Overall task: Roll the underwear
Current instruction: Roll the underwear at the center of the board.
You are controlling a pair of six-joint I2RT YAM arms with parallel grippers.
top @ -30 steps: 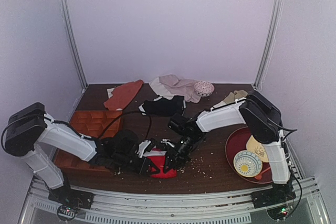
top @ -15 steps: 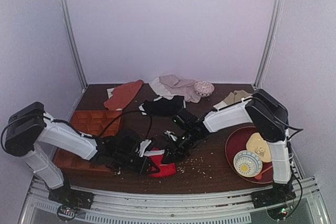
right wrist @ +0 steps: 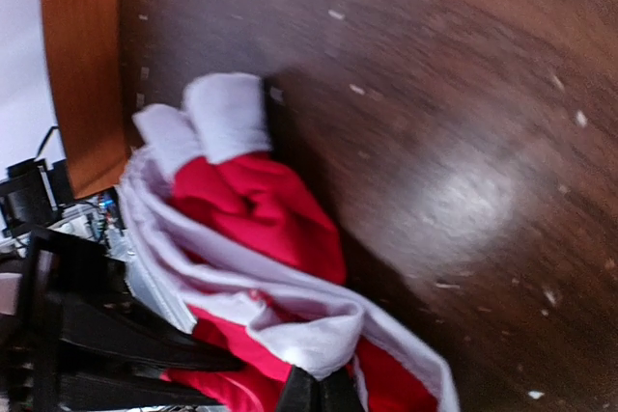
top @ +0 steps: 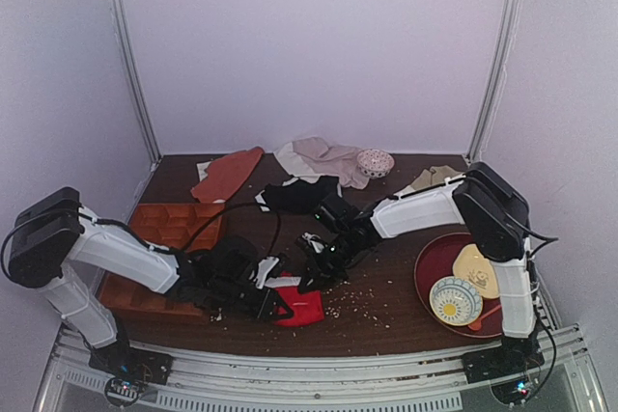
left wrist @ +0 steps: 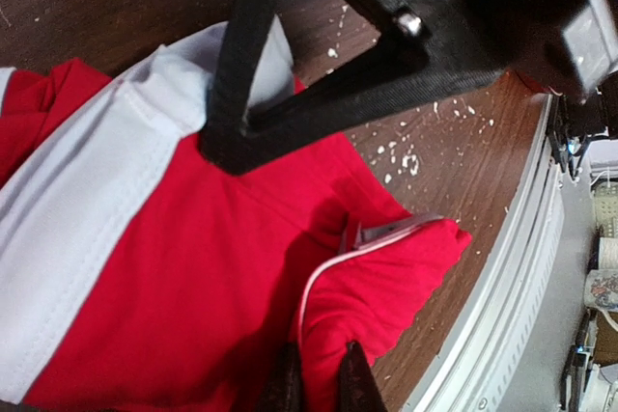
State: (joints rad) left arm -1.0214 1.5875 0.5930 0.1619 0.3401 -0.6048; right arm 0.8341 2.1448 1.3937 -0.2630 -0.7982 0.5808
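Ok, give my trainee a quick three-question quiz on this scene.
1. True or false: the underwear lies inside the round red dish.
2. What stands in that dish? A: patterned bowl; B: black briefs; C: orange tray.
3. What colour is the fabric pinched by the left fingers?
Key: 1 false; 2 A; 3 red.

We look into a booth closed in by plain pale lilac-white walls [top: 319,45], lit softly and evenly. Two slim silver metal uprights [top: 132,65] run up the back corners, leaning slightly outward in the top view. Below lies a dark brown wood-grain surface [top: 386,287], speckled with pale crumbs and bordered at its near edge by a ribbed grey metal rail [top: 319,366].
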